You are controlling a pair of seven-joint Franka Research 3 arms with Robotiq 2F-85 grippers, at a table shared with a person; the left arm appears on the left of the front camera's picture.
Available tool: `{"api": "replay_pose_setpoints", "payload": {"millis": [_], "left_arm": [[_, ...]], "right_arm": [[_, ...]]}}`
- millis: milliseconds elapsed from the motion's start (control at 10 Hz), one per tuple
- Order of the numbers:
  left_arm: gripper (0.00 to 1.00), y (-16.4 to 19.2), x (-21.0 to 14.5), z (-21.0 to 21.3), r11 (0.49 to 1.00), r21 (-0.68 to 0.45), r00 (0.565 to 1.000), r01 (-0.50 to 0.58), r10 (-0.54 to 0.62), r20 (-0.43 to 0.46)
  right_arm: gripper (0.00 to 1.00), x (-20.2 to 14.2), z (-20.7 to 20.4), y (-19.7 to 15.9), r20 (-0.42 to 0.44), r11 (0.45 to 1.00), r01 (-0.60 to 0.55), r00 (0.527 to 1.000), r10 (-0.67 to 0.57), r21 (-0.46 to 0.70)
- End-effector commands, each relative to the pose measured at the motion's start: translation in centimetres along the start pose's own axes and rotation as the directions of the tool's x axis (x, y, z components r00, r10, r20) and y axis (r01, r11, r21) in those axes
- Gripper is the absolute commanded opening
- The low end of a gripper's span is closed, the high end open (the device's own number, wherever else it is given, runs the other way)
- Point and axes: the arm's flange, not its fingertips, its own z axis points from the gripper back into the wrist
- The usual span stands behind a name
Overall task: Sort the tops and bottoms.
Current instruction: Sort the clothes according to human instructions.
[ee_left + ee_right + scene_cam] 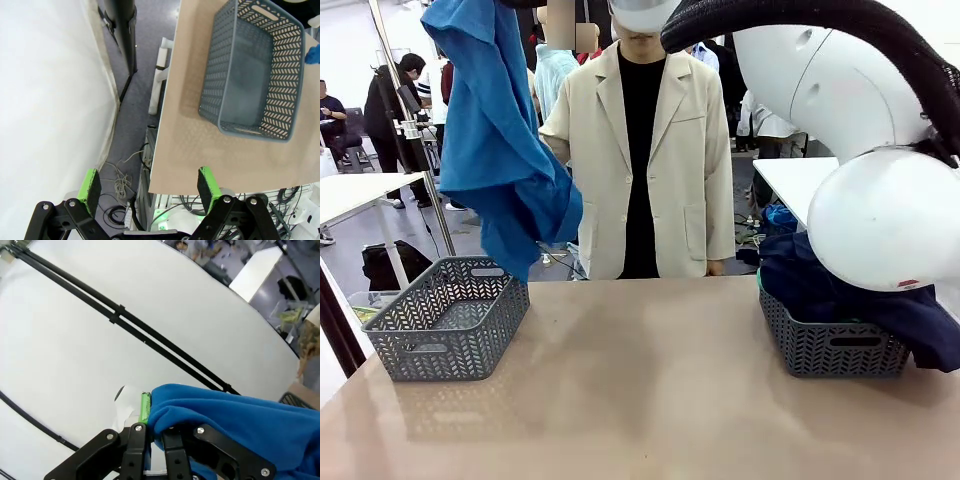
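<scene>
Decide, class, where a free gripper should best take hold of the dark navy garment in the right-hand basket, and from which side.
Probably from above, on the bunched hump of the navy garment that stands above the basket rim. The fold spilling over the basket's right side looks thin and loose, and the walls block a sideways approach.
</scene>
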Motion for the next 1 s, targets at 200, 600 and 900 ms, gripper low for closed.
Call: {"api": "replay_pose_setpoints", "payload": {"millis": [200,600,900], "left_arm": [[1.00,0.0,0.2,0.3,1.000,-0.004,1.000,-0.012,0.012,-0.004],[1.00,0.0,0.2,0.3,1.000,-0.004,1.000,-0.012,0.012,-0.004],[1.00,0.0,0.2,0.3,1.000,-0.004,1.000,-0.012,0.012,-0.004]], "right_arm": [[0.00,0.3,0.8,1.0,-0.024,1.000,0.009,1.000,-0.010,-0.023],[0.00,0.3,0.8,1.0,-0.024,1.000,0.009,1.000,-0.010,-0.023],[0.00,2.4,-2.7,0.7,-0.017,0.995,-0.049,0.999,0.050,0.090]]}}
